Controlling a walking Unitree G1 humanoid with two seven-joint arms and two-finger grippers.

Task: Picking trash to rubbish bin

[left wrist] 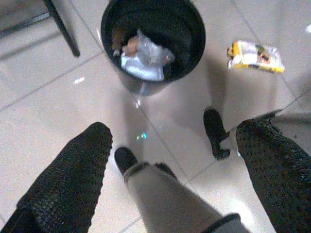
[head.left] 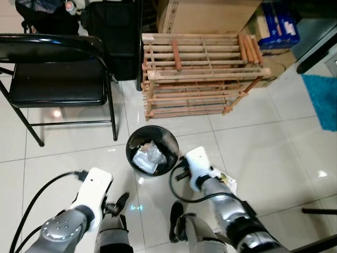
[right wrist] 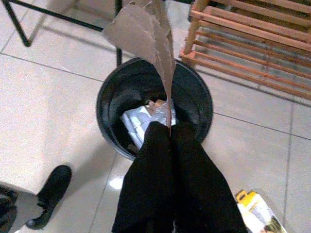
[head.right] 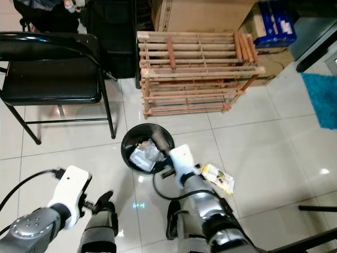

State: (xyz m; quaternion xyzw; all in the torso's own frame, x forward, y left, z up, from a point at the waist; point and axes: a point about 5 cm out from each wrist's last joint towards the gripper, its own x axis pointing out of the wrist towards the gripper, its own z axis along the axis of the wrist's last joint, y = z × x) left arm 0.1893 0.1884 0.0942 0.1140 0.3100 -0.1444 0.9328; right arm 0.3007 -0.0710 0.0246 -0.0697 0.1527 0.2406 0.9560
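Observation:
A round black rubbish bin [head.left: 129,145] stands on the white tiled floor just before me, with crumpled white and clear wrappers [head.left: 148,157] inside. My right gripper [right wrist: 168,127] hangs over the bin's near rim, shut on a torn piece of brown cardboard [right wrist: 143,34] that sticks up past the fingertips above the bin's mouth. A yellow and white packet [head.right: 217,178] lies flat on the floor to the right of the bin, beside my right arm. My left gripper [left wrist: 175,128] is held low at my left side, open, with nothing between its fingers.
A black folding chair [head.left: 58,79] stands at the back left. A wooden slatted rack [head.left: 200,74] sits right behind the bin, with cardboard boxes [head.left: 205,16] beyond it. A blue rug [head.left: 324,100] lies at the right edge. My own black feet [left wrist: 214,131] are below.

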